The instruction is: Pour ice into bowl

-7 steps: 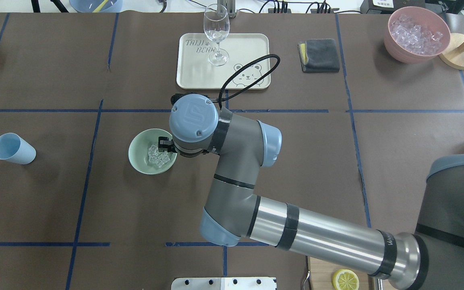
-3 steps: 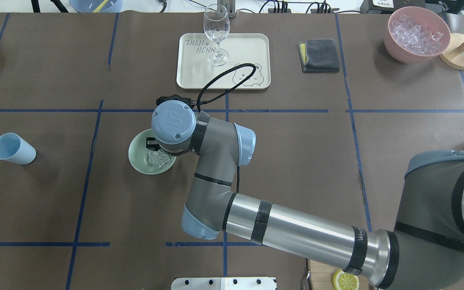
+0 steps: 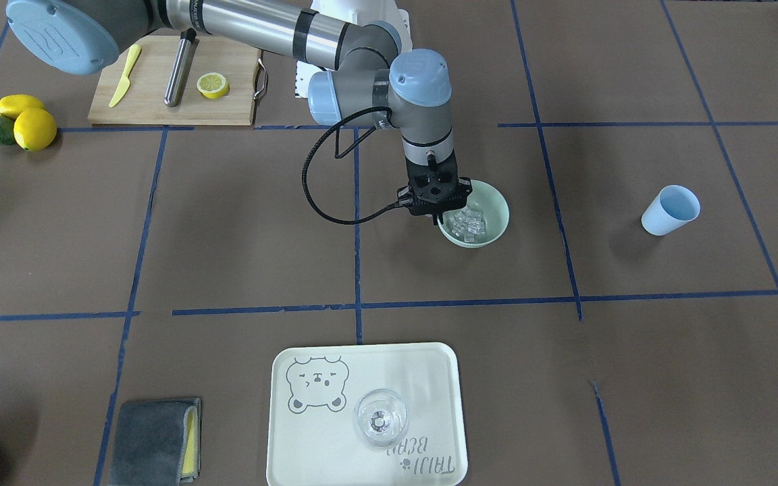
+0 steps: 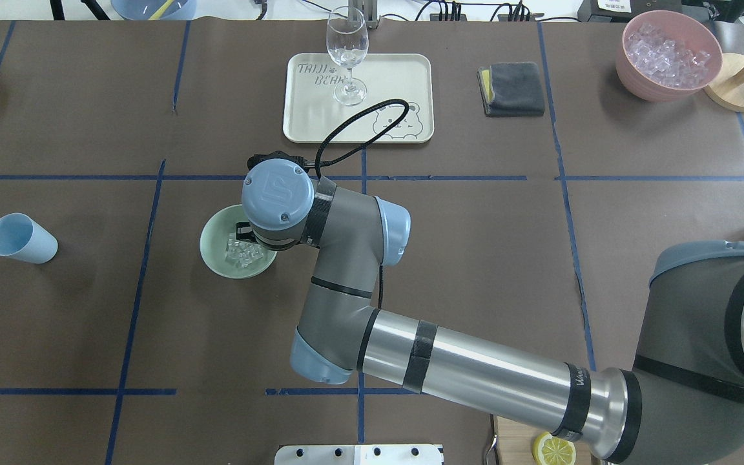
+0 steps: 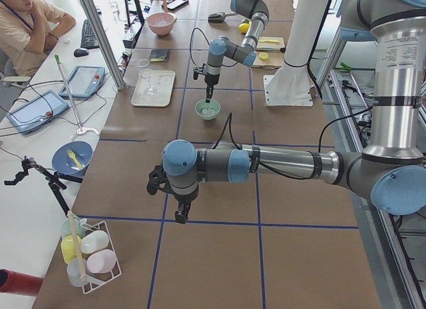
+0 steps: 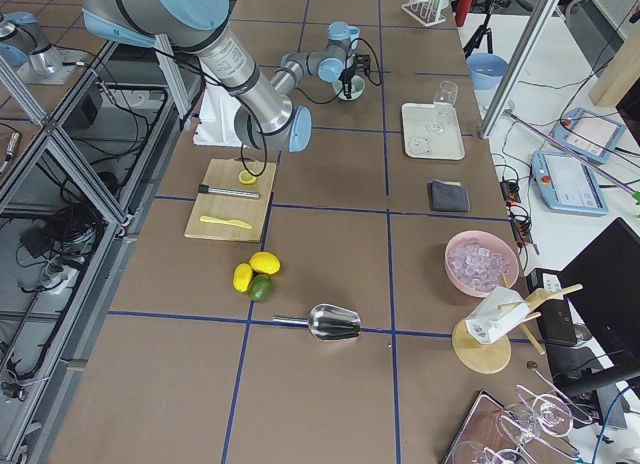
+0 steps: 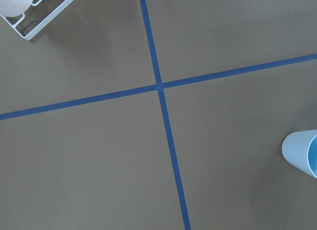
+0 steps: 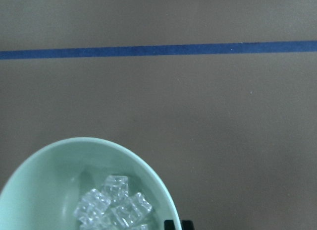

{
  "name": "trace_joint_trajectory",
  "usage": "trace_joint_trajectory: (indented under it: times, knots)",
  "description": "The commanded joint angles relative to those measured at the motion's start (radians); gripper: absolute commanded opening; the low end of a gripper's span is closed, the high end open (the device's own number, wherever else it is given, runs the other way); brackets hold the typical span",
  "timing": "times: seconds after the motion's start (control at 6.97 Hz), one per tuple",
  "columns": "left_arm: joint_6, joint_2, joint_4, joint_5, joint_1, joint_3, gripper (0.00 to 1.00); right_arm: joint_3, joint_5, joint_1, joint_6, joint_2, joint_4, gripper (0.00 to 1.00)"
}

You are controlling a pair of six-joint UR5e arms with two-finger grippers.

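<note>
Right fingers (image 8: pixel 170 224): I'm down at the 3 o'clock rim of the bowl (image 4: pixel 212 253), tips close together. Whether they pinch the rim, I cannot tell.
Ice (image 4: pixel 243 254): a small clear heap of cubes, sitting in the bottom of the bowl.
Bowl: upright on the brown surface (image 4: pixel 507 258), mid-table.
Light blue cup (image 4: pixel 21 238): well apart, out at the bowl's 9 o'clock.
Tray (image 4: pixel 301 123): off at 1 o'clock, a clear glass (image 4: pixel 347 45) standing on it.
Left fingers (image 5: pixel 180 218): hanging over bare surface. Wide or narrow, I cannot tell.
</note>
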State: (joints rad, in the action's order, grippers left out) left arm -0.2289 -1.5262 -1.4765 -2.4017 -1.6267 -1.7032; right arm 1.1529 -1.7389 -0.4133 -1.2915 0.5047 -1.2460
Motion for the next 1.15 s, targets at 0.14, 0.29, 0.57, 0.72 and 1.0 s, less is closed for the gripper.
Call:
trace_joint_trajectory:
  times: [0.14,0.29,0.57,0.72,1.0]
  knots:
    - [0.0,0.008,0.001,0.003,0.001,0.034,1.0,0.156,-0.093,-0.091,0.05,0.137,-0.004,0.0]
    - [0.0,0.008,0.001,0.003,0.001,0.036,1.0,0.28,-0.155,-0.148,0.122,0.264,-0.006,0.0]
    - [-0.003,0.009,0.001,0.001,0.001,0.036,1.0,0.468,-0.33,-0.336,0.283,0.505,-0.006,0.0]
    - [-0.003,0.009,-0.001,-0.002,0.001,0.033,1.0,0.534,-0.391,-0.407,0.396,0.614,-0.004,0.0]
    - [-0.004,0.009,-0.002,-0.007,0.001,0.03,1.0,0.616,-0.488,-0.545,0.734,0.902,0.014,0.0]
